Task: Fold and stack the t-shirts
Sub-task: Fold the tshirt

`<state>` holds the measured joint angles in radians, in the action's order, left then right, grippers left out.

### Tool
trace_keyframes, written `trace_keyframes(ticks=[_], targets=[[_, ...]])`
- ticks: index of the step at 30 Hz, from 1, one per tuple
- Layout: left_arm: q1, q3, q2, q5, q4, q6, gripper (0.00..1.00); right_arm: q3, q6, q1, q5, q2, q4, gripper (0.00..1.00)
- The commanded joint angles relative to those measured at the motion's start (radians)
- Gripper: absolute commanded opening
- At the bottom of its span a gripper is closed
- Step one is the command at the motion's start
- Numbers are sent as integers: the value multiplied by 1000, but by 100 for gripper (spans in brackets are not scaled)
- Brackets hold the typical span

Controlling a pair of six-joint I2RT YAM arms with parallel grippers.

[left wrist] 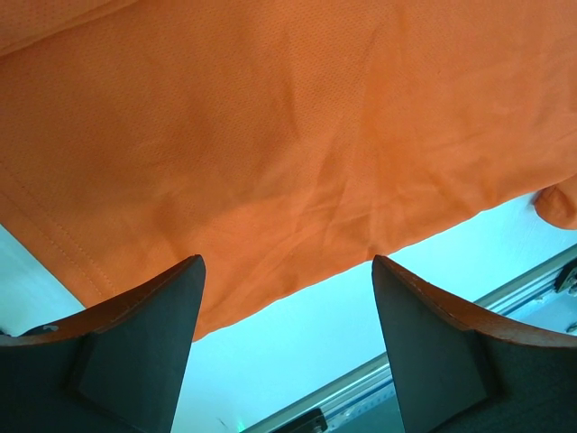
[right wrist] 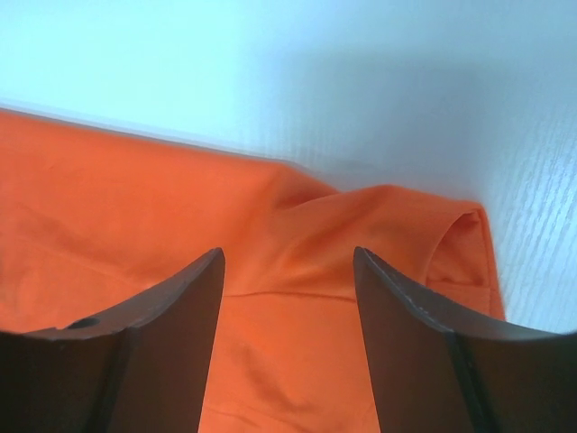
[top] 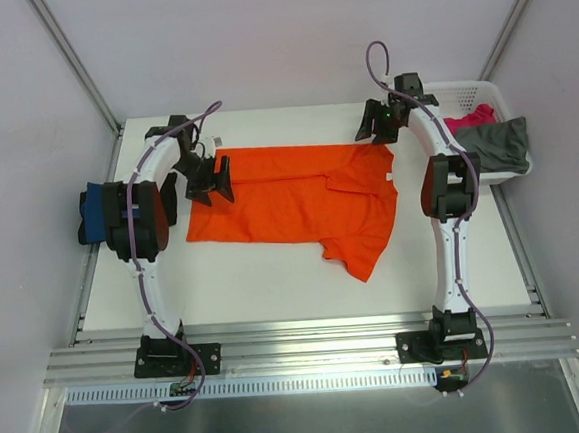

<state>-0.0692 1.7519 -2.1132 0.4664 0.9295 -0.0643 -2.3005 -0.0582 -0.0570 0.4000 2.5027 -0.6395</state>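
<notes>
The orange t-shirt (top: 298,201) lies on the white table with its far side folded over, one sleeve pointing toward the near right. My left gripper (top: 209,180) is open and empty, hovering over the shirt's left hem; in the left wrist view (left wrist: 287,271) the orange cloth (left wrist: 288,135) fills the area beyond its jaws. My right gripper (top: 376,124) is open and empty above the shirt's far right corner; the right wrist view (right wrist: 288,262) shows the folded sleeve (right wrist: 406,234) between its jaws. The navy blue t-shirt (top: 94,214) lies at the left edge, partly hidden by my left arm. The magenta t-shirt (top: 472,118) and the grey-olive t-shirt (top: 495,145) lie in the basket.
A white lattice basket (top: 495,88) stands at the far right corner of the table. An aluminium rail (top: 309,340) runs along the near edge with both arm bases on it. White walls surround the table.
</notes>
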Motion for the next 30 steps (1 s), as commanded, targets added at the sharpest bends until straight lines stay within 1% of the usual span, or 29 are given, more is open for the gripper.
trace_keyframes(ticks=[1, 6, 9, 10, 14, 18, 21, 26, 30], targets=[[-21, 43, 87, -15, 25, -15, 75, 25, 32, -7, 63, -210, 17, 63], [-21, 37, 116, -44, 25, -26, 76, 225, 57, -12, 134, -350, 3, 63], [-21, 49, 124, -46, 25, -23, 77, 282, 95, -12, 143, -383, -12, 63], [-21, 55, 124, -46, 25, -22, 77, 324, 103, -12, 157, -384, -11, 64], [-23, 64, 133, -49, 25, -20, 77, 413, 120, -14, 171, -357, 1, 64], [-23, 28, 154, -35, 26, -16, 77, 414, 103, -14, 149, -277, -6, 64], [-21, 9, 153, -26, 28, -14, 77, 366, 84, -17, 134, -237, -19, 65], [-21, 17, 142, -21, 32, -6, 77, 332, 74, -18, 106, -179, -32, 66], [-21, 18, 144, -18, 31, -5, 77, 297, 69, -7, 45, -139, -31, 67]])
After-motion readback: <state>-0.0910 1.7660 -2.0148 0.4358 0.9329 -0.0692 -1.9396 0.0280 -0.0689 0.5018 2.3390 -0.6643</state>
